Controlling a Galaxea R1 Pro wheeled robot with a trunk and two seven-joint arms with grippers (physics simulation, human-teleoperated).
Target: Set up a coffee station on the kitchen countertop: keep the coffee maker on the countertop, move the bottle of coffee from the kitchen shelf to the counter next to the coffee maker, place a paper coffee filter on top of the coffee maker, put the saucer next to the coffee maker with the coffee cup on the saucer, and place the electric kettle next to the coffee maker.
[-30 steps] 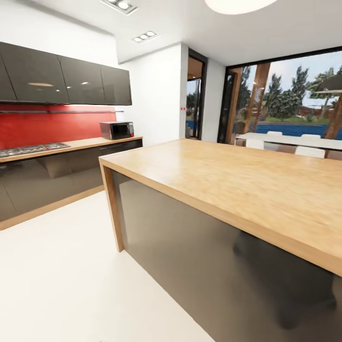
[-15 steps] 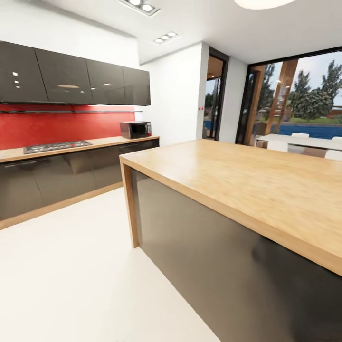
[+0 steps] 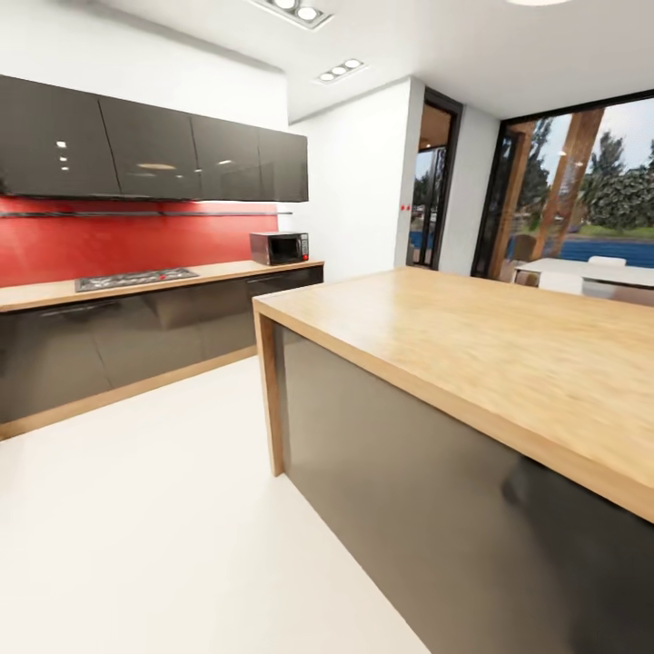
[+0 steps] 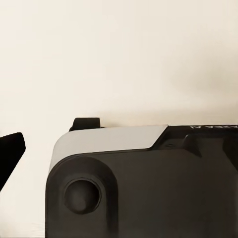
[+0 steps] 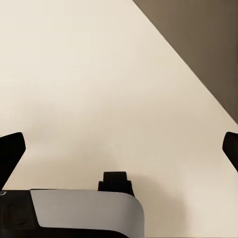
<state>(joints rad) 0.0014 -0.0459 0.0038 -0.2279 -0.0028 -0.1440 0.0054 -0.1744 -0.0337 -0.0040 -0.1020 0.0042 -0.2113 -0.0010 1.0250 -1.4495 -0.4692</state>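
White floor (image 3: 163,509) fronts a bare wooden island top (image 3: 472,345); right gripper (image 5: 119,148) spread wide; left gripper's (image 4: 10,153) spread cannot be told, one fingertip cut off at the frame edge.

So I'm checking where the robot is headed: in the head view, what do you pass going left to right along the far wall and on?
Hob → microwave → dark doorway → white table in front of the big window.

Home kitchen: hob (image 3: 134,278), microwave (image 3: 279,248), dark wall cabinets (image 3: 154,153), wooden island (image 3: 472,345) (red splashback (image 3: 136,241)).
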